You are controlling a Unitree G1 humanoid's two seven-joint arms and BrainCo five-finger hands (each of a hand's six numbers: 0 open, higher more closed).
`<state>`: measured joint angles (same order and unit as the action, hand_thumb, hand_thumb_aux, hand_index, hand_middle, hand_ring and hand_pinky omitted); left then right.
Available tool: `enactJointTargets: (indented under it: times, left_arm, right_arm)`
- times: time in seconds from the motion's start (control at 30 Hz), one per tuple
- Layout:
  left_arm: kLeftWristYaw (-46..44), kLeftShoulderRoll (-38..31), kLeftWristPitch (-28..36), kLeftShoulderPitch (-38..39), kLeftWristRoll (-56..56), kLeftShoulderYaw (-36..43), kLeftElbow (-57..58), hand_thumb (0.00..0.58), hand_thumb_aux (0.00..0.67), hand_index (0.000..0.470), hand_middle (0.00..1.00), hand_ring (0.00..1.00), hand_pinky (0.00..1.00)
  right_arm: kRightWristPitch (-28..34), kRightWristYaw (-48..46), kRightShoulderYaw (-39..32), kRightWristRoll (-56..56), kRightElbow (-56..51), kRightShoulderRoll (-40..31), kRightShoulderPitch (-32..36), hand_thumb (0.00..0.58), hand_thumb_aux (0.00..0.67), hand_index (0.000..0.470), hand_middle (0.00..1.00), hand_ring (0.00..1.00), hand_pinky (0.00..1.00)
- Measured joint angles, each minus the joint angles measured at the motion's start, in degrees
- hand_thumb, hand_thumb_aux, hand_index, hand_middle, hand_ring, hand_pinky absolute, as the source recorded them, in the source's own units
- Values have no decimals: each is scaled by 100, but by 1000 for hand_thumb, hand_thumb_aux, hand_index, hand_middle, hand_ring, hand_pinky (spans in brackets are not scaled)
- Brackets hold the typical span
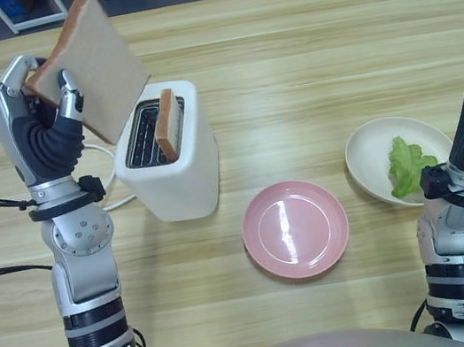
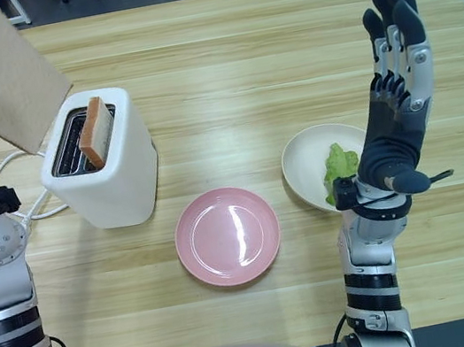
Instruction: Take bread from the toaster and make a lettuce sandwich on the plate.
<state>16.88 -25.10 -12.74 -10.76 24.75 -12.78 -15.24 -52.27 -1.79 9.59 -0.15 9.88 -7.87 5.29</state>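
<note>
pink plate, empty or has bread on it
Empty. The plate is bare; one slice is in the left hand, a second slice in the toaster.

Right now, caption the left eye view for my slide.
Left robot hand holds a bread slice near the toaster; second slice sits inside.

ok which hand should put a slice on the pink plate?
Left. The left hand holds a bread slice by the toaster; the right hand is open, raised beside the lettuce bowl.
</note>
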Motion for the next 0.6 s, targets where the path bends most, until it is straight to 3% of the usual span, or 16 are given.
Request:
enactJointTargets:
  times: [0.2,0.4,0.6]
  left_arm:
    - [-198,-65,-853,14,772,763,-275,580,670,470,1000,1000,1000]
    - [-201,-51,-1728,-86,1799,1914,352,580,670,470,1000,1000,1000]
    - [1015,-152,-2118,-225,3762,2972,1516,580,670,470,1000,1000,1000]
  right_arm:
    - [-46,26,-2,0,-161,0,112,0,0,0,0,0,0]
    - [-126,76,2,3,-327,1,264,0,0,0,0,0,0]
    - [-166,85,-5,10,-397,1,313,0,0,0,0,0,0]
